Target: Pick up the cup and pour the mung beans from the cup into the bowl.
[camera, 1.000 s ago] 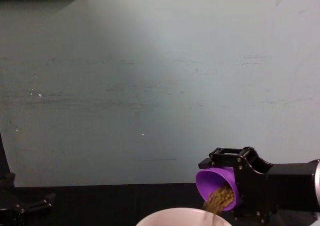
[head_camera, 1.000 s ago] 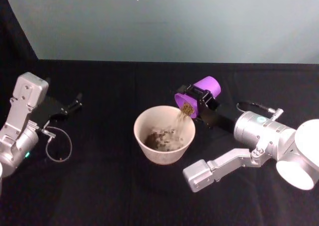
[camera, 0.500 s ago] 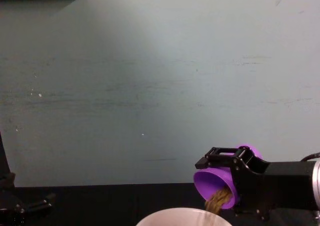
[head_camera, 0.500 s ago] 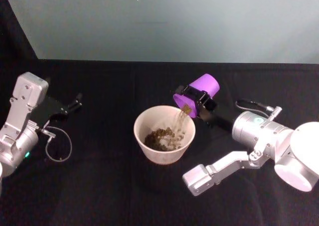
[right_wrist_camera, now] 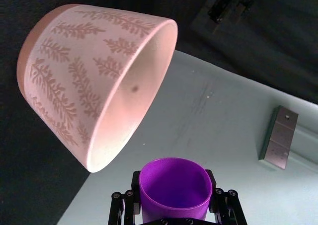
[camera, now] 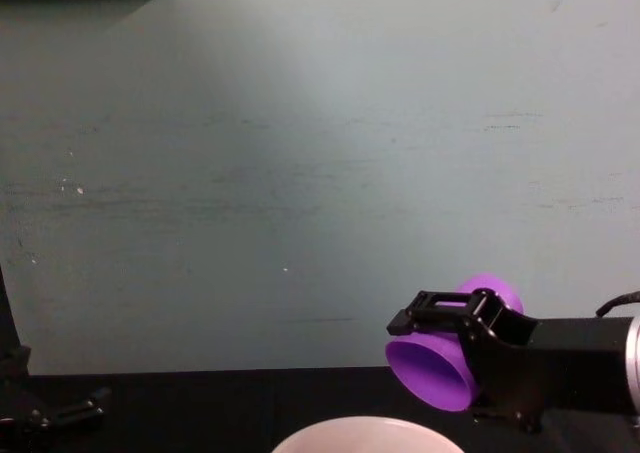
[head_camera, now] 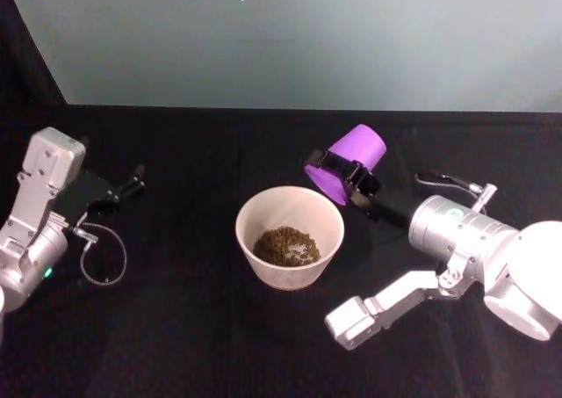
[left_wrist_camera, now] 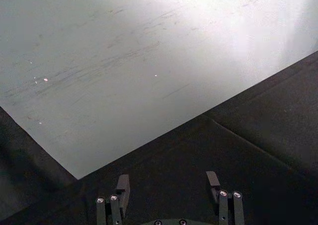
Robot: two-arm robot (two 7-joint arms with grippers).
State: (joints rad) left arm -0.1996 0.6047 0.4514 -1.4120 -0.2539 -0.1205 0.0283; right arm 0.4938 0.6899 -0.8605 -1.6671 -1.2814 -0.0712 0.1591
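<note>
so our right gripper (head_camera: pixel 344 171) has its fingers clamped around the purple cup (head_camera: pixel 362 145), holding it tipped with its mouth over the far right edge of the bowl (head_camera: pixel 242 227) so whatever falls lands inside. the cup looks empty from the wrist and the mung beans (head_camera: pixel 285 244) sit heaped in the bowl, so we reckon the pour's basically done. our left gripper (head_camera: pixel 132 185) is parked way off left, fingers spread, holding nothing.

Purple cup (head_camera: pixel 358 146) is up off the counter (head_camera: pixel 219 328), tipped way over, mouth angled down at the bowl (head_camera: pixel 299 278), just past its far-right rim, pinched by the fingers of the right gripper (head_camera: pixel 344 175). Looks empty inside. Bowl's upright mid-counter, pinkish with a leaf pattern outside, and there's a pile of mung beans (head_camera: pixel 285 244) in the bottom.
</note>
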